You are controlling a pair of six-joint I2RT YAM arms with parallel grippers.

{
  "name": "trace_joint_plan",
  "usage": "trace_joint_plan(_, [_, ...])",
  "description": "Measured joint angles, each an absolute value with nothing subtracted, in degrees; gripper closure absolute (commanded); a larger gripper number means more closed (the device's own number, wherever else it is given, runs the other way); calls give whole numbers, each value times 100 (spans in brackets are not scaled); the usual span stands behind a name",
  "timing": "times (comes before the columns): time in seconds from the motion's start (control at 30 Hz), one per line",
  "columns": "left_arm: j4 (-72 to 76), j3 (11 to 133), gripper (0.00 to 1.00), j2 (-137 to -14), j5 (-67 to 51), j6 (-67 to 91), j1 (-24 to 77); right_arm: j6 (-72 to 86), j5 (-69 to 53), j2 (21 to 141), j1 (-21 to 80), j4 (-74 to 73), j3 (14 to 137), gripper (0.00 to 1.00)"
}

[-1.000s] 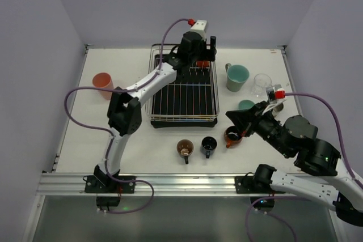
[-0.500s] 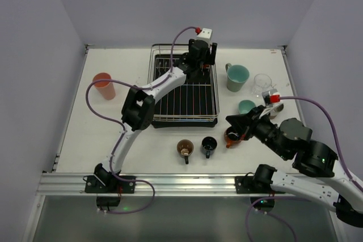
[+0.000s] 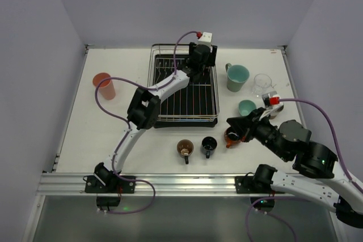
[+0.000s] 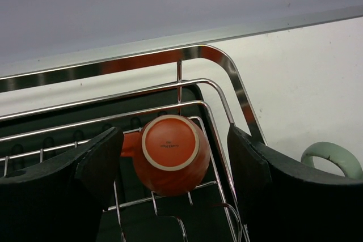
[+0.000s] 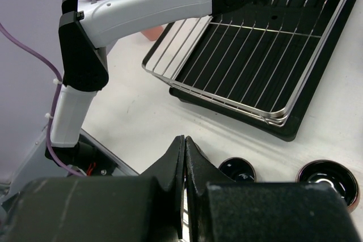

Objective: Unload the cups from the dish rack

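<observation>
The dish rack [image 3: 184, 92] is a chrome-wire rack over a black tray at the table's middle. An orange handled cup [image 4: 170, 154] lies bottom-up on the tines in its far right corner. My left gripper [image 4: 173, 140] is open, with one finger on each side of that cup, not touching it; it also shows in the top view [image 3: 200, 62]. My right gripper [image 3: 233, 126] is shut and empty above the table by a red cup [image 3: 231, 135]; it also shows in the right wrist view [image 5: 184, 143]. The rest of the rack [image 5: 255, 43] holds no cups.
On the table stand a salmon-pink cup [image 3: 104, 85] at the left, a tall green cup [image 3: 237, 77], a clear cup [image 3: 262, 84] and a teal cup [image 3: 247, 107] at the right, and a brown cup [image 3: 185, 148] and a black cup [image 3: 209, 145] in front of the rack.
My left arm has swung its elbow to the right and brought its gripper down over the rack's far right corner. My right gripper has stayed shut by the red cup.
</observation>
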State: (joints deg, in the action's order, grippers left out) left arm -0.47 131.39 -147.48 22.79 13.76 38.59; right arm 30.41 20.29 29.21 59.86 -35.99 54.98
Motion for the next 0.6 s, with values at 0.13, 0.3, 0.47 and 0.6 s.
trace_joint_plan(0.13, [-49, 13144, 15, -14768, 2340, 1369, 3835, 3041, 2018, 2923, 5986, -3601, 5498, 99])
trace_joint_plan(0.3, [-12, 13266, 28, -14879, 2292, 1396, 3774, 3048, 1986, 2923, 5986, -3601, 5500, 99])
trace_joint_plan(0.47, [25, 13447, 30, -15036, 2213, 1409, 3708, 3070, 1946, 3002, 5986, -3607, 5529, 98])
trace_joint_plan(0.6, [43, 13485, 26, -15078, 2154, 1415, 3658, 3065, 1925, 3151, 5988, -3638, 5640, 97])
